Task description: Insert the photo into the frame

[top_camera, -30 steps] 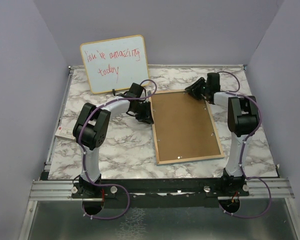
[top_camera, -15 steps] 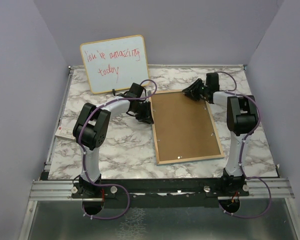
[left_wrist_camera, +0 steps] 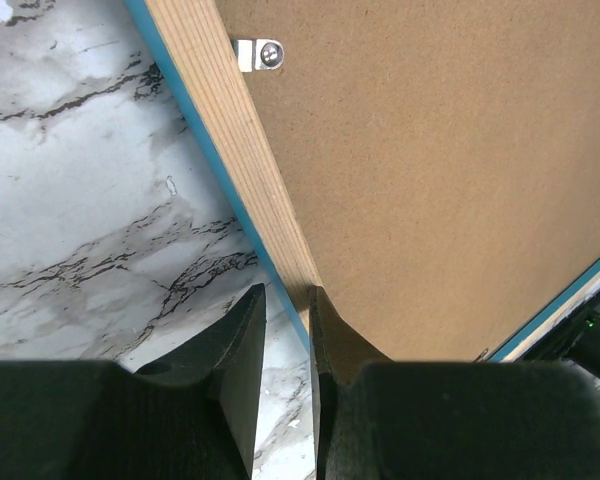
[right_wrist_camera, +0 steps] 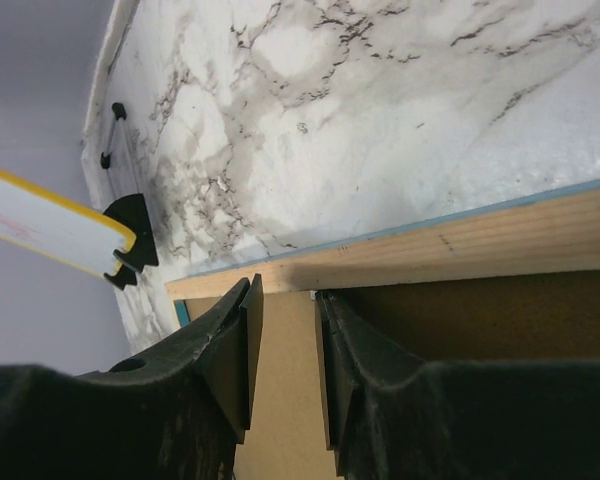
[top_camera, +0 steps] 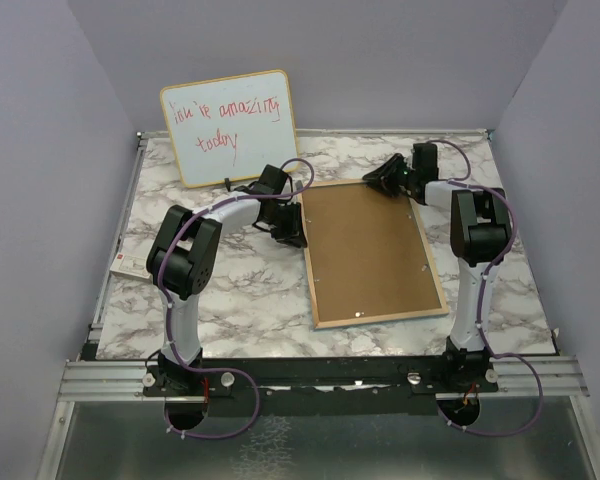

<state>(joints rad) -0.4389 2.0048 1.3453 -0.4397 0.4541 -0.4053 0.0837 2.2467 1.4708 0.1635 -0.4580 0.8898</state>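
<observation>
Top external showed us the frame face down on the worktop, long axis front-to-back. Left jaws sat nearly closed astride its left rail, grip unclear; right jaws slightly parted at its far rail.

Ahead of the left gripper, the frame runs off the wrist view's top and right edges. We cannot determine whether the fingers clamp its rim. The frame's face toward the table is hidden. Left of the right gripper, the whiteboard is cut off by the picture's edge, and its writing is unreadable there. Far to the left of the left gripper, at the table's edge, a small white item is too small to identify.
</observation>
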